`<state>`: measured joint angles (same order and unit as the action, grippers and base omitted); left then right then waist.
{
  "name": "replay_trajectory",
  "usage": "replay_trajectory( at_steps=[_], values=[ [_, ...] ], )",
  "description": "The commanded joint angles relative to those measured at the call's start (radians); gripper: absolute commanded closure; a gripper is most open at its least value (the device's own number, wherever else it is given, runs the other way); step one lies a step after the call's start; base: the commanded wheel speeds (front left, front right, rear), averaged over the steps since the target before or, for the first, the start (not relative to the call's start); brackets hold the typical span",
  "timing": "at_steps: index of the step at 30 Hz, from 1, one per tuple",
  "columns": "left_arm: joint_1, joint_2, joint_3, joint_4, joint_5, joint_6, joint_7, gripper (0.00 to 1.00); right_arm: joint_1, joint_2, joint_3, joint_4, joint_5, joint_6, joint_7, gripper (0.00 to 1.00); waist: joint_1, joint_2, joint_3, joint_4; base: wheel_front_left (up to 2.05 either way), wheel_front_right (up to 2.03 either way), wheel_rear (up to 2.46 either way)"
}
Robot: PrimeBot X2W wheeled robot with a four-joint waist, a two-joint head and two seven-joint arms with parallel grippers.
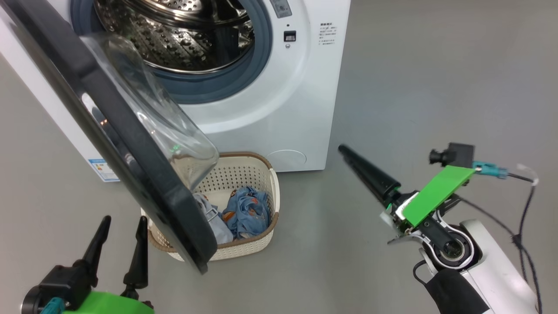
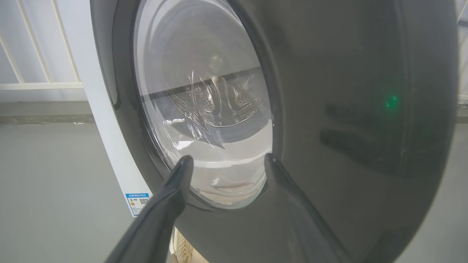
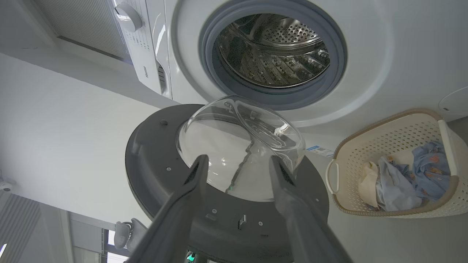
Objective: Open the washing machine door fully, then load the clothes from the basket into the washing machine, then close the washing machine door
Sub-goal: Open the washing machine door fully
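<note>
The basket (image 1: pixel 231 174) is cream, the clothes (image 1: pixel 246 211) blue with orange print.

washing machine door (image 1: pixel 130 144) cut off at the head view's top left, its rim hiding the left of the basket (image 1: pixel 253 174) and part of the clothes (image 1: pixel 246 211), washing machine (image 1: pixel 301 96) top cropped, printed label (image 1: pixel 328 35) too small to read

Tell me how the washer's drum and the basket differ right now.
The drum is shiny steel and round; the basket is cream plastic with a brown rim, roughly rectangular. The drum opens sideways from inside the washing machine; the basket stands on the floor, open upward. The visible part of the drum looks empty; the basket holds the clothes. Both have perforated walls.
</note>
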<state>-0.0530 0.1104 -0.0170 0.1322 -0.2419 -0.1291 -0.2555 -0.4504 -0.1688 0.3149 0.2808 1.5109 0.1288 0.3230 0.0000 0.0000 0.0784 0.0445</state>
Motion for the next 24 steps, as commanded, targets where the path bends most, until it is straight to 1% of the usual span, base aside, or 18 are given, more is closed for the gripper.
replay_trajectory(
  at_steps=[1,5,6,10,15,18,21,24],
  values=[
    [-0.009,0.017,0.039,-0.029,0.011,-0.002,-0.006,0.0,-0.005,0.0,0.01,-0.046,-0.053,0.002,-0.059,0.0,0.0,0.0,-0.004,-0.003,0.0,0.0,0.0],
    [-0.007,0.015,0.041,-0.03,0.011,-0.002,-0.006,0.0,-0.008,-0.022,0.023,-0.041,-0.181,0.002,-0.211,0.0,0.0,0.0,-0.004,-0.004,0.0,0.0,0.0],
    [-0.007,0.015,0.041,-0.03,0.011,-0.002,-0.006,0.0,-0.008,-0.022,0.023,-0.041,-0.181,0.002,-0.211,0.0,0.0,0.0,-0.004,-0.004,0.0,0.0,0.0],
    [-0.008,0.013,0.042,-0.031,0.009,-0.002,-0.006,0.0,-0.025,-0.056,0.058,-0.007,-0.327,0.002,-0.367,0.0,0.0,0.0,-0.004,-0.003,0.0,0.0,0.0],
    [-0.003,0.013,0.045,-0.033,0.012,-0.002,-0.006,0.0,-0.051,-0.103,0.112,0.043,-0.5,0.002,-0.527,0.0,0.0,0.0,-0.003,-0.007,0.0,0.0,0.0],
    [-0.002,0.012,0.049,-0.034,0.014,-0.002,-0.006,0.0,-0.061,-0.111,0.105,0.079,-0.594,0.002,-0.569,0.0,0.0,0.0,-0.002,-0.011,0.0,0.0,0.0],
    [-0.003,0.01,0.053,-0.034,0.017,-0.002,-0.006,0.0,-0.064,-0.113,0.083,0.1,-0.701,0.002,-0.582,0.0,0.0,0.0,-0.002,-0.015,0.0,0.0,0.0],
    [-0.006,0.01,0.055,-0.032,0.018,-0.002,-0.006,0.0,-0.053,-0.104,0.034,0.089,-0.822,0.002,-0.584,0.0,0.0,0.0,0.0,-0.018,0.0,0.0,0.0]
  ],
)
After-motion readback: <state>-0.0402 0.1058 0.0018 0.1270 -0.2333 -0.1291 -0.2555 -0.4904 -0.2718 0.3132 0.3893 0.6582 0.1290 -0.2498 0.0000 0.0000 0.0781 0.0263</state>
